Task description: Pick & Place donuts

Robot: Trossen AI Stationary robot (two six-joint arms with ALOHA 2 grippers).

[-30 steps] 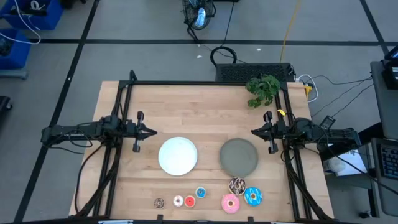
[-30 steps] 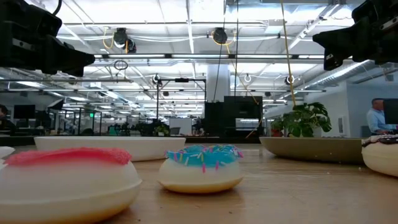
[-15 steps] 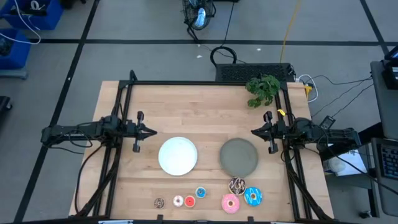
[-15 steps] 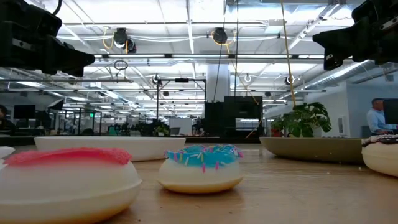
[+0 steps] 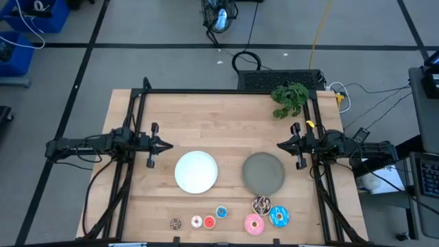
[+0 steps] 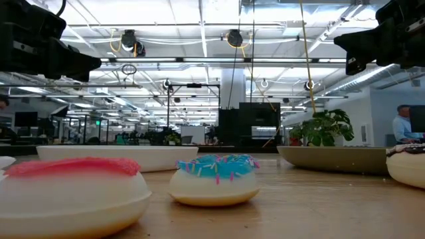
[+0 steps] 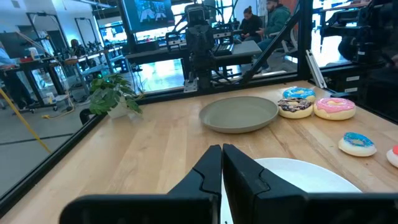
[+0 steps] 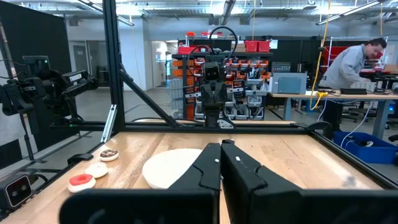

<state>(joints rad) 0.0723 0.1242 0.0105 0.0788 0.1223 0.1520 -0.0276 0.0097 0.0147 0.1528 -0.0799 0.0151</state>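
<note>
Pale wooden boards make up the worktop (image 5: 212,123), framed by black rails, with grey floor around it and an open workshop with benches and screens beyond. At the worktop's left edge the left gripper (image 5: 167,145) hovers over the wood with its fingers pressed together and nothing between them. Across from it, at the right edge, the right gripper (image 5: 280,145) hangs the same way, fingers closed and holding nothing. Between the two grippers lie a white plate (image 5: 196,171) and, nearer the right gripper, a grey plate (image 5: 263,172); both are bare. All seven donuts sit along the near edge of the worktop. From the left come the tiny brown donut (image 5: 175,224), the tiny red donut (image 5: 197,221) with a white-topped one beside it, and the tiny blue donut (image 5: 221,213). Further right are the dark drizzled donut (image 5: 260,204), the pink donut (image 5: 254,224) and the larger blue donut (image 5: 278,217), clustered just below the grey plate. A small green plant (image 5: 289,99) stands near the far right corner. A person (image 8: 351,62) bends over a bench in the room behind.
</note>
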